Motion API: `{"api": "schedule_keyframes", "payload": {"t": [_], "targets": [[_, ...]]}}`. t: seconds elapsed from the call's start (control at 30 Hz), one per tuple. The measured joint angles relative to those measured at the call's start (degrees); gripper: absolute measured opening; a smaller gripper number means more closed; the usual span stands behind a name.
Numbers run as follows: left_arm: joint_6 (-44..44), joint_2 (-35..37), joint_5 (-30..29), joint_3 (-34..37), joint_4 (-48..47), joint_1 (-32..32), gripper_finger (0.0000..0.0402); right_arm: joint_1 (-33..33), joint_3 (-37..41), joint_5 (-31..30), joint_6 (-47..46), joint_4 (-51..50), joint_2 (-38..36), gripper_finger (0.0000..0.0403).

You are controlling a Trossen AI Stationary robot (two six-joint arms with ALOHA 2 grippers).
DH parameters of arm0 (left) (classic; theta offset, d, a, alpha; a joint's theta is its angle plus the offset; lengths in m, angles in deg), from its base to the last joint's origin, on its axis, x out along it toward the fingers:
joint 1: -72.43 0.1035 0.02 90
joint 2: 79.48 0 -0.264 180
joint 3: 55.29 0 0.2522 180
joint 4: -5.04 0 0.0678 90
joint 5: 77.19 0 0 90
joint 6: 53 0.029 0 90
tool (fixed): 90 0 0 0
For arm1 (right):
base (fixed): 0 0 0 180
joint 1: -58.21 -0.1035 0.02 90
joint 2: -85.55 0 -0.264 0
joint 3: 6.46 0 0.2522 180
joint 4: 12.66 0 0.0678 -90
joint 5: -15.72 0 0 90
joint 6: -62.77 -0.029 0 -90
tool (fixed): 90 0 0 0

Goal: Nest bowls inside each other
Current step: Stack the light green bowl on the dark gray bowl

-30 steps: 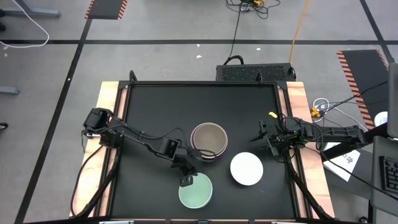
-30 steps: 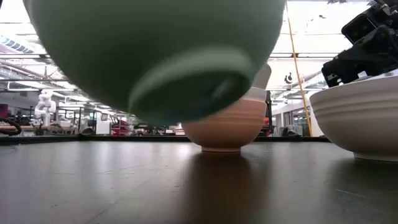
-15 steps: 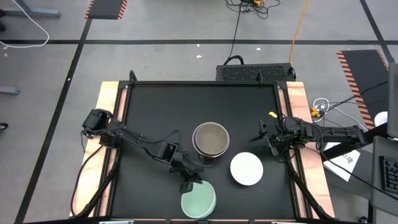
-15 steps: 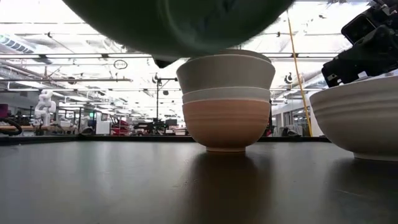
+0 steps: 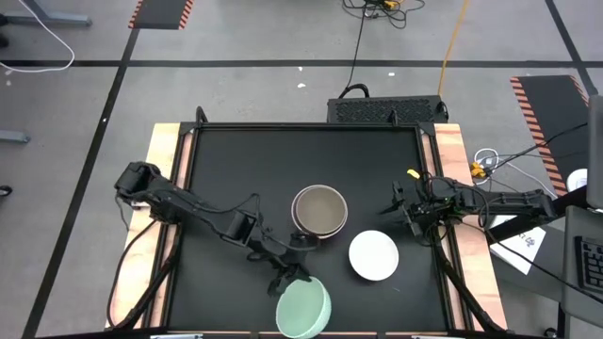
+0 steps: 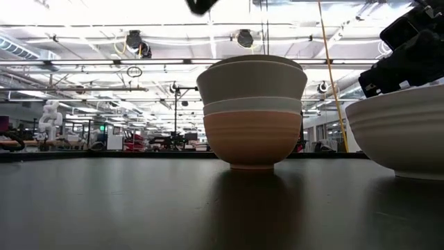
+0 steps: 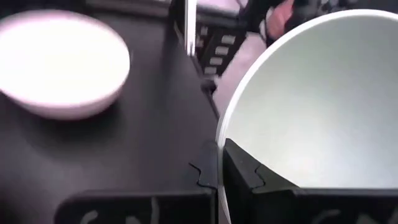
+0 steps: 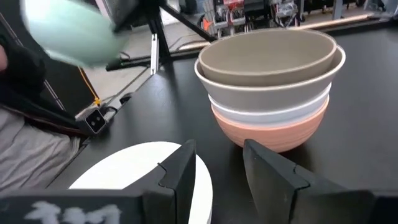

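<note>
A: Left gripper [image 5: 285, 282] clamped on the rim of the mint green bowl [image 5: 303, 309], fingers either side of the wall in the left wrist view. Bowl is off the surface, tilted, at the near edge of the table.

B: Right gripper [image 5: 402, 211]?

A: Parked at the right edge of the mat, fingers parted, nothing between them. Single white bowl [image 5: 374, 255] sits just in front of it, upright on the mat.

B: Stack status?

A: Nested stack [image 5: 317, 213] near table centre: salmon-orange bowl [image 6: 252, 142] at the bottom, a white one [image 6: 252, 105] inside it, light beige-grey bowl [image 6: 251, 80] above that. From overhead a darker inner rim shows at the top; cannot tell from the side whether that is a separate bowl.

B: Surface?

A: Black mat [image 5: 236, 169], matte, with faint reflections of the bowls in the low view. Light wooden table edges [image 5: 159, 160] show on both sides of the mat.

B: Room?

A: Grey floor with black tape lines and orange-black hazard strips [image 5: 160, 13]. A black box [image 5: 386, 109] sits behind the table with a cable running away from it. Low view shows a bright hall with ceiling lights and benches far back.
</note>
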Motion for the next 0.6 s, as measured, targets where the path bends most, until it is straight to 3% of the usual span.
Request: {"api": "schedule_keyframes", "payload": {"t": [0.27, 0.6], "targets": [[9.2, 2.01, -8.4, -12.34, -16.85, 0.63, 0.0004, 0.01, -0.02, 0.0, -0.02, -0.02, 0.76, 0.0125], [10.74, 2.01, -9.6, -24.81, -32.91, 9.19, 0.0004, 0.01, -0.01, -0.02, 0.13, 0.0, 0.92, 0.0125]]}}
